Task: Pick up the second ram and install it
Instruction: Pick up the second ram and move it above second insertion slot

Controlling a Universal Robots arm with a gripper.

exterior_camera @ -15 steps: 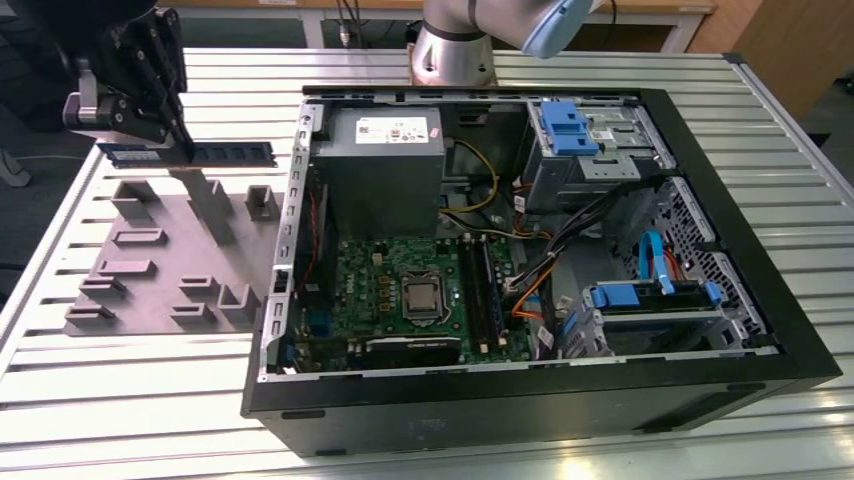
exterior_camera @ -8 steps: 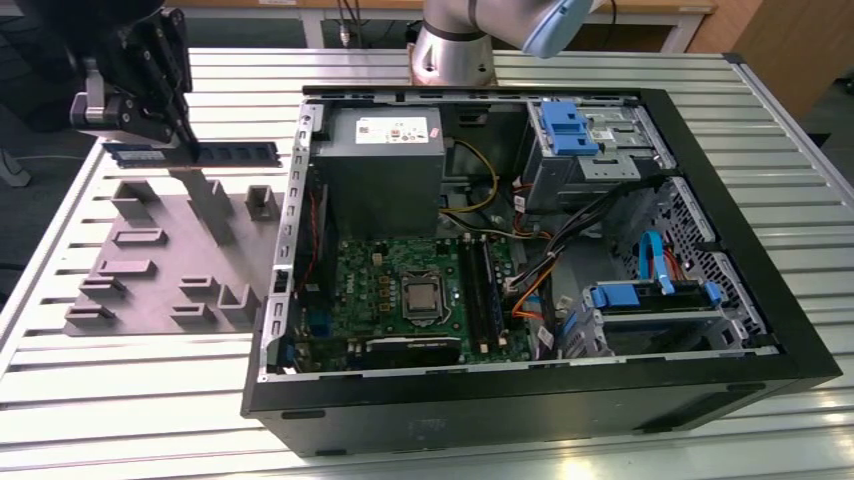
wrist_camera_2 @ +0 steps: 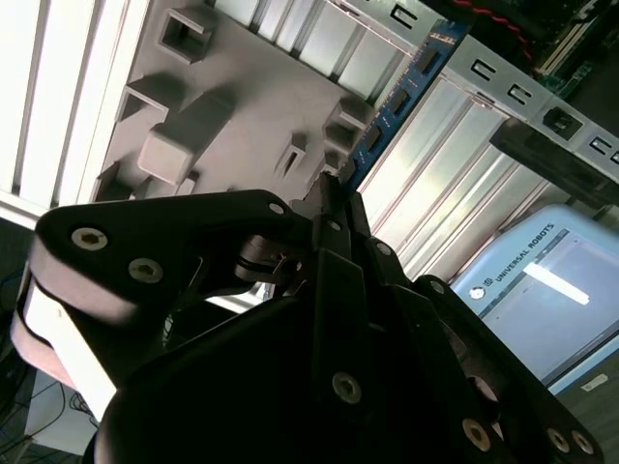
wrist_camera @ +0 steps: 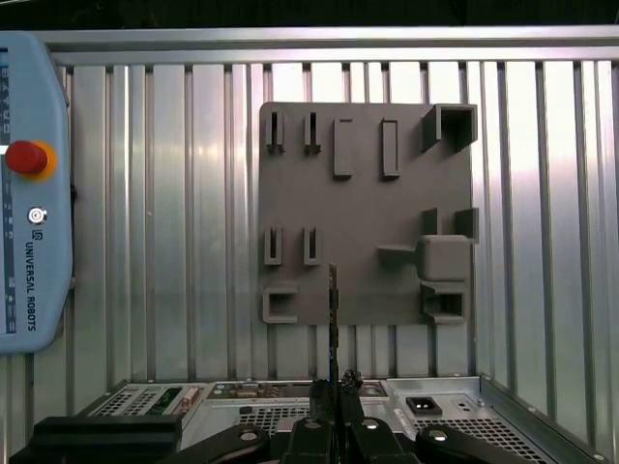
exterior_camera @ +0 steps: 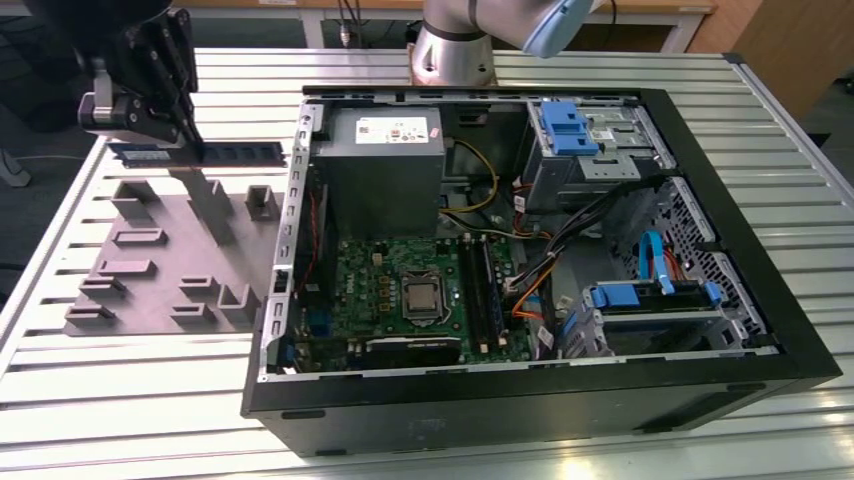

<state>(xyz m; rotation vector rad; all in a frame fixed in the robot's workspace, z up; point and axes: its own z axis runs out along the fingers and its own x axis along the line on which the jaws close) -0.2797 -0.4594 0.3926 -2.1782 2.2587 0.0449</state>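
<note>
Over the slatted table [exterior_camera: 798,210], the gripper [exterior_camera: 190,153] pinches the second ram [exterior_camera: 248,152] clear above the grey tray [exterior_camera: 158,272].

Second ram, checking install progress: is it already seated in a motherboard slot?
No, in the exterior view the gripper holds the second ram over the grey fixture tray, outside the computer case.

Gripper [exterior_camera: 180,148] holds the second ram [exterior_camera: 230,152] above the grey fixture tray [exterior_camera: 147,295], whose upright posts [exterior_camera: 207,195] stand just beneath. Toward the exterior view's right, the open case's side wall [exterior_camera: 286,240] rises between tray and motherboard [exterior_camera: 380,270]. Memory slots [exterior_camera: 481,290] lie in a narrow lane between CPU socket [exterior_camera: 423,297] and cable bundle [exterior_camera: 534,280]; power supply [exterior_camera: 380,165] stands tall near their far end.
</note>
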